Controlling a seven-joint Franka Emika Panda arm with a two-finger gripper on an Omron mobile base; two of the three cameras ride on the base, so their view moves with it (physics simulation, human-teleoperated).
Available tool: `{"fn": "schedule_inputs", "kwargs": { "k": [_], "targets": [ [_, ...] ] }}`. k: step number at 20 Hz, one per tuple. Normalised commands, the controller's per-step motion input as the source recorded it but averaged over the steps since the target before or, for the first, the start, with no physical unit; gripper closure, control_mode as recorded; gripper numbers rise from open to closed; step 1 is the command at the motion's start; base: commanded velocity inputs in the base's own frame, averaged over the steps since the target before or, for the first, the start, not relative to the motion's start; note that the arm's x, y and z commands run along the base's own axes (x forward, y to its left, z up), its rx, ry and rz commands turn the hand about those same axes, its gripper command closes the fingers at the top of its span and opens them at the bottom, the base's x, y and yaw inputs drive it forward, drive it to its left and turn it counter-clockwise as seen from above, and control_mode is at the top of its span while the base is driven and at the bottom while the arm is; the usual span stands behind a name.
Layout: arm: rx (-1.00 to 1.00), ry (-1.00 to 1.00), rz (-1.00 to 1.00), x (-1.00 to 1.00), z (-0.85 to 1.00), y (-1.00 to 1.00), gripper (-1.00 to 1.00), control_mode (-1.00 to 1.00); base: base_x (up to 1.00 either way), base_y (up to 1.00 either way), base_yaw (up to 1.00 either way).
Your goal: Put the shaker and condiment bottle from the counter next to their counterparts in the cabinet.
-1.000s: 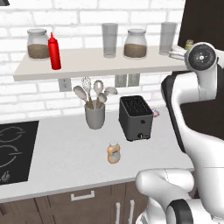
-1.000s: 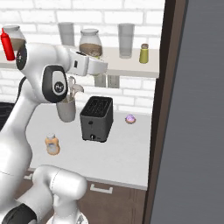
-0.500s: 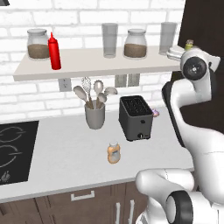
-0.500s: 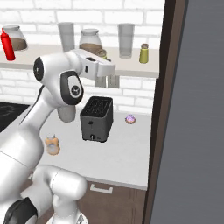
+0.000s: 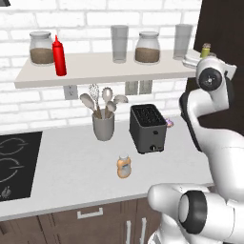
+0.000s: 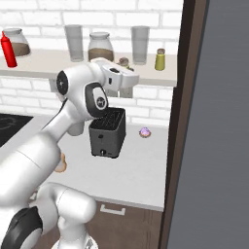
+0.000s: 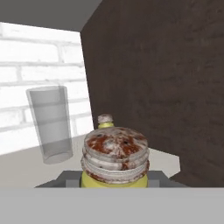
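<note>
Since a second ago the arm has swung rightward and down along the shelf, carrying the shaker [image 7: 114,159] toward the cabinet's far right end, and in the base views the hand [image 6: 124,78] now sits level with the cabinet [image 5: 95,69] board just short of the counterpart shaker [image 6: 160,59]. From the hand view I read the shaker as gripped: its speckled brown cap fills the lower centre, upright between the hand's parts, so I take the hand as closed around its yellow body, though the fingertips themselves are hidden beneath it. Directly beyond it I see the twin's small cap [image 7: 105,119] standing near the dark side wall [image 7: 166,87], with a clear glass [image 7: 50,124] off to one side on the shelf. That tells me the first half of the job is nearly done: I judge what remains is a short push inward and a gentle lowering beside the twin, taking care not to knock it or the glass. The condiment bottle [image 5: 123,167] stands on the desk [image 5: 71,167] in front of the black toaster [image 5: 147,127], untouched, and the red squeeze bottle [image 5: 59,55] it must join is at the shelf's opposite, left end.
</note>
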Motion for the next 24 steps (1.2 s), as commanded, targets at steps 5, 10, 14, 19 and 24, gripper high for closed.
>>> {"fn": "schedule_inputs", "kwargs": {
  "k": [5, 10, 14, 19, 24],
  "targets": [
    [0.00, 0.00, 0.00, 0.27, 0.00, -0.18, 1.00, -1.00, 0.00, 0.00, 0.00],
    [0.00, 0.01, 0.00, 0.26, 0.00, -0.09, 1.00, -1.00, 0.00, 0.00, 0.00],
    [0.00, 0.05, 0.00, 0.24, 0.00, -0.01, 1.00, -1.00, 0.00, 0.00, 0.00],
    [0.00, 0.05, 0.00, 0.18, 0.00, -0.01, 1.00, -1.00, 0.00, 0.00, 0.00],
    [0.00, 0.02, 0.00, 0.14, 0.00, -0.11, 1.00, -1.00, 0.00, 0.00, 0.00]
  ]
}}
